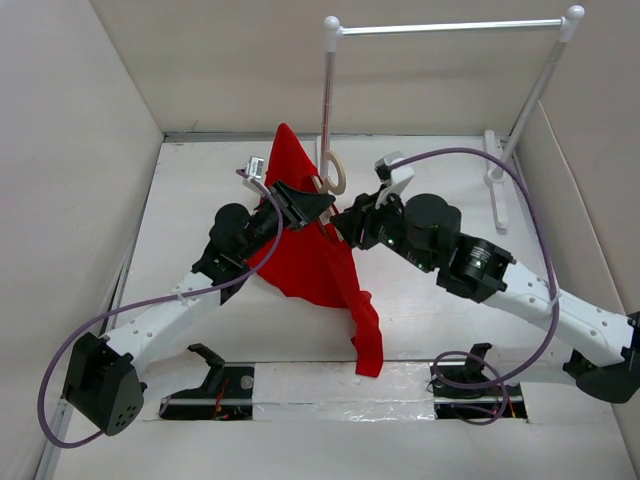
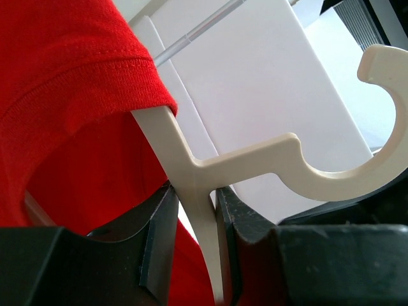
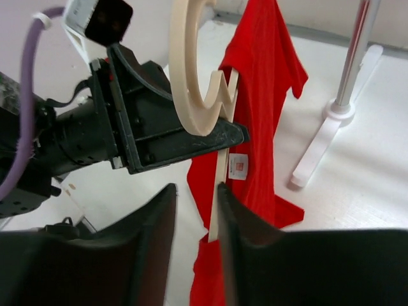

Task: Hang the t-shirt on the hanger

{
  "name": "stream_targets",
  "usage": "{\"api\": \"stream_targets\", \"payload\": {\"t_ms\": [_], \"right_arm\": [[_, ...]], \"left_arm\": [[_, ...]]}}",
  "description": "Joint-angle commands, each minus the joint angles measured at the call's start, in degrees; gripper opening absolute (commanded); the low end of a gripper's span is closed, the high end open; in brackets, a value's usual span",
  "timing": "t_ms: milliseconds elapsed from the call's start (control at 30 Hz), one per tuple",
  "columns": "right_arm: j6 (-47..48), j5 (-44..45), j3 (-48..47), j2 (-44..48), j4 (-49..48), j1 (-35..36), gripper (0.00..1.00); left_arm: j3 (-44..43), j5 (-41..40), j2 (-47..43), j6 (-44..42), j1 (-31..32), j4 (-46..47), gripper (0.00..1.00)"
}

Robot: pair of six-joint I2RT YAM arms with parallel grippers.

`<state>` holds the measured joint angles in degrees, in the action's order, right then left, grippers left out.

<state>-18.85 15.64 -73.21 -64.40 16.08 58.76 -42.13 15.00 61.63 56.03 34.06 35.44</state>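
The left gripper (image 2: pixel 194 201) is clamped on the neck of the hanger (image 2: pixel 255 159), holding it aloft with the t-shirt (image 1: pixel 310 262) draped over one arm and trailing down. The right gripper (image 3: pixel 194 197) hovers just beside it, jaws narrowly parted and empty as far as I can tell (the hanger's bare arm passes close by one finger). It should probably pinch the collar's loose side and ease it over that arm without dragging the cloth off.
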Motion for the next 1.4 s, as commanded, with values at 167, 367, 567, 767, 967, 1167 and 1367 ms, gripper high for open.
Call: {"api": "stream_targets", "payload": {"t_ms": [167,367,567,767,967,1167,1367], "right_arm": [[1.45,1.85,-2.38,-5.64,-0.08,1.00,0.43],[1.62,8.51,-2.20,-6.88,0.45,2.76,0.39],[2.24,15.99,-1.15,-6.44,0.36,5.39,0.39],[2.24,18.03,-1.15,-7.40,1.33,5.40,0.38],[1.54,16.35,-1.50,-8.72,0.80,5.40,0.22],[2.06,15.56,-1.67,-8.11,-0.08,5.40,0.20],[1.71,15.82,-2.55,-7.94,1.15,5.40,0.00]], "left_arm": [[-1.73,1.25,-3.00,0.48,0.04,6.22,0.00],[-1.81,1.08,-4.06,-0.22,0.04,5.43,0.00],[-1.81,1.43,-4.50,-0.57,0.04,5.08,0.00],[-1.81,1.52,-4.76,-0.75,0.04,4.64,0.00],[-1.90,1.61,-4.76,-0.66,0.04,4.90,0.00],[-1.46,0.73,-5.64,-0.92,0.04,4.29,0.00],[-1.73,0.64,-5.82,-0.92,0.56,3.85,0.00]]}}
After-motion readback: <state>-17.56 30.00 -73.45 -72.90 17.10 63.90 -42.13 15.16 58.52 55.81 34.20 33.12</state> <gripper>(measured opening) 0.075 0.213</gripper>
